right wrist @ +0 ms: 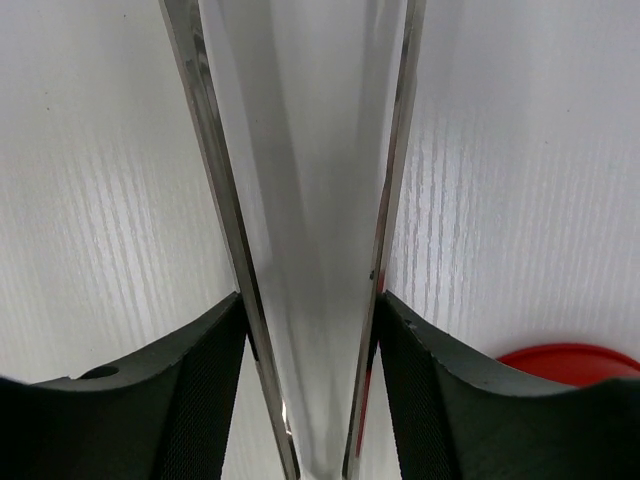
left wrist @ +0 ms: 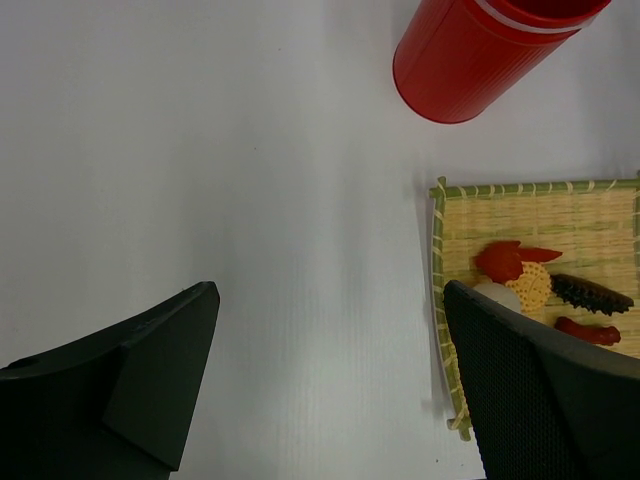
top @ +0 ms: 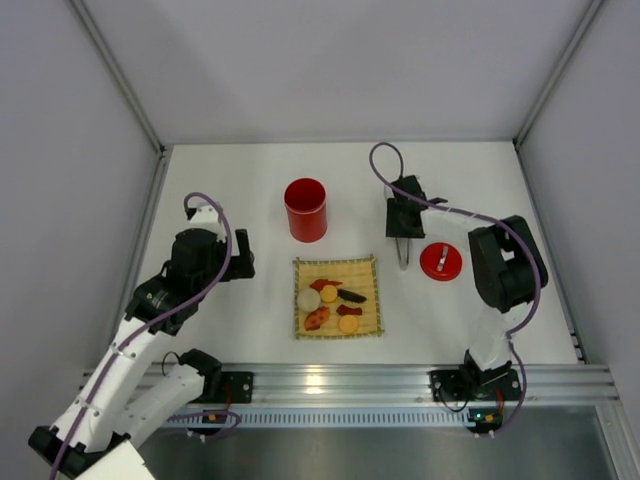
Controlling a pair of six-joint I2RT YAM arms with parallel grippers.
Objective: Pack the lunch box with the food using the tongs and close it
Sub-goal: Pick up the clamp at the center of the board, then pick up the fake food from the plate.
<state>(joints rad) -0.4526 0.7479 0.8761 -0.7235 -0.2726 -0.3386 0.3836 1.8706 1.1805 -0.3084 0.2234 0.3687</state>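
Note:
The silver tongs (right wrist: 215, 180) lie on the table, and my right gripper (right wrist: 312, 300) stands over them with a pad pressed on the outside of each arm. From above, the tongs (top: 403, 252) poke out below the right gripper (top: 403, 228), next to the red lid (top: 440, 261). The red lunch box (top: 305, 210) stands upright and uncovered behind the mat. Several food pieces (top: 330, 300) rest on the bamboo mat (top: 362, 270). My left gripper (left wrist: 330, 380) hovers open over bare table left of the mat (left wrist: 580, 215), holding nothing.
The lid (right wrist: 575, 358) with its small silver handle lies flat just right of the tongs. White walls enclose the table on three sides. An aluminium rail (top: 340, 382) runs along the near edge by the arm bases.

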